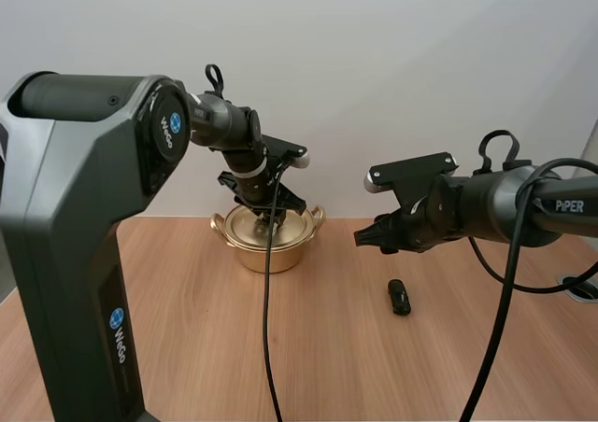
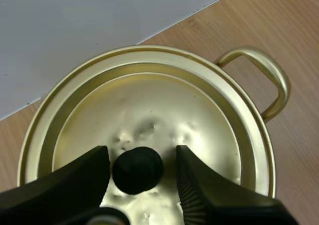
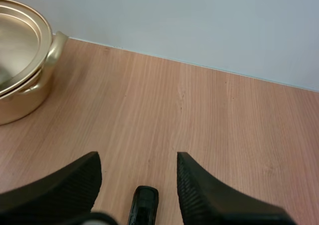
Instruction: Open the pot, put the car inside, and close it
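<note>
Pot (image 1: 269, 243): near the table's (image 1: 327, 375) far edge, left of middle, with the lid (image 2: 149, 105) on it, so the opening step is not yet done.
Left gripper (image 2: 142, 158): spread wide over the lid, one finger on each side of the black knob (image 2: 137, 169), neither touching it. I judge it is placed so that closing would pinch the knob for the lift.
Car (image 1: 400, 297): small and dark, on the bare table towards the right edge, well apart from the pot, its length pointing at the far edge.
Right gripper (image 1: 363, 238): hangs above the table, just on the pot side of the car, fingers parted and holding nothing. It is probably kept near the car until the lid is off.
Left wrist view adds: the gap between each finger and the knob, which the arm hides in the high view.
Right wrist view adds: the car lies below and between the parted fingers, and the pot's handle (image 3: 55, 45) faces that way.
High view adds: the spacing between pot and car, with both arms in one picture.
</note>
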Controlling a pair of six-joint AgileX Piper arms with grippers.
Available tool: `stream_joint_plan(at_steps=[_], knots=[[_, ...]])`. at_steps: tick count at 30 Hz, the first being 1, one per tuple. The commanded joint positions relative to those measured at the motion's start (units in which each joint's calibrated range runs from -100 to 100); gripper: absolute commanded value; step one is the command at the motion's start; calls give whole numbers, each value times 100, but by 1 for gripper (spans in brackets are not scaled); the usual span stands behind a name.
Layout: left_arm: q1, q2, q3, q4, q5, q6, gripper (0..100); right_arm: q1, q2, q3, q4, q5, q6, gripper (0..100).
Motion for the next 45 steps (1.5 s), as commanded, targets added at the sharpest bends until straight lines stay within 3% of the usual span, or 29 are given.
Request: stream_joint_plan(at_steps=[1, 5, 6, 24, 31, 45], knots=[[8, 5, -8, -1, -103, -44, 49, 0, 5, 2, 0, -2, 4, 77], [8, 5, -8, -1, -223, -65, 6, 0, 5, 2, 0, 49, 4, 76], [8, -6, -8, -1, -223, -65, 0, 0, 5, 2, 0, 61, 4, 75], [23, -1885, -526, 196, -285, -66, 0, -18, 2096, -650, 0, 874, 57, 75], [23, -2602, -1029, 186, -231, -66, 0, -191, 2218, -650, 0, 1297, 72, 75], [23, -3047, -1382, 166, -79, -66, 0, -191, 2386, -650, 40, 1802, 37, 72]])
